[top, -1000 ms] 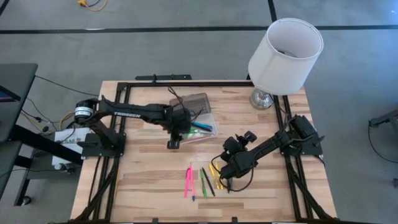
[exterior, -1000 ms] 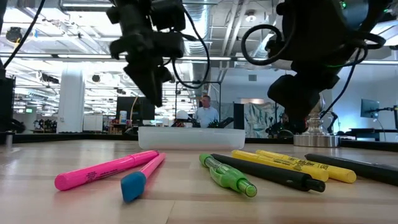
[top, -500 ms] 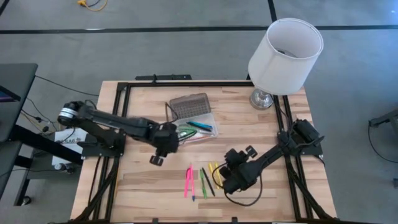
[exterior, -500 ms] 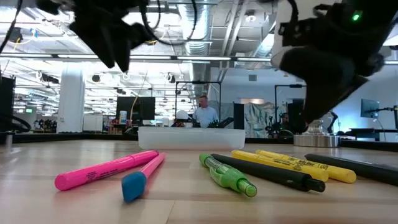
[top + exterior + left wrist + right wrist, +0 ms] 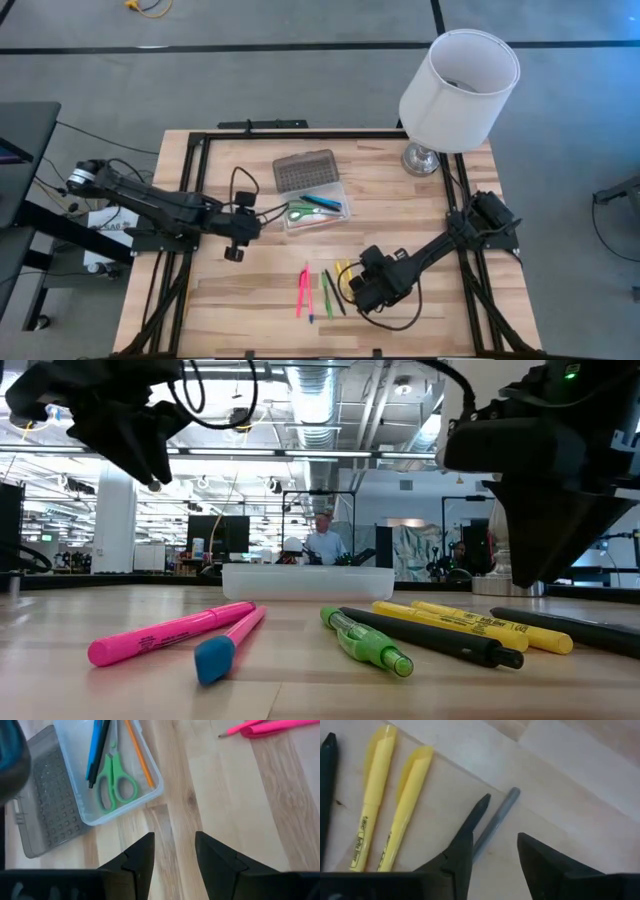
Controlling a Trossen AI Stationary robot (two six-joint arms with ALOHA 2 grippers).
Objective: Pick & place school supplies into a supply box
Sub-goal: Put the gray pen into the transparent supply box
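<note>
Grey pen point(image 5: 496, 823) lies flat on the table beside two yellow highlighters point(image 5: 385, 815), right under your right gripper point(image 5: 492, 851), whose fingers stand narrowly apart and empty. It's probably light, stiff and slick; grasp it mid-shaft. Left gripper point(image 5: 173, 857) hangs parted beside the box point(image 5: 150, 795).

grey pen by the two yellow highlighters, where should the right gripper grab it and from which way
Judging by the right wrist view, the thin grey pen lies flat on the light wooden table, beside but apart from the two yellow highlighters. Best to grip mid-barrel, coming straight down with the fingers across its width. The right gripper is open almost above it already.
</note>
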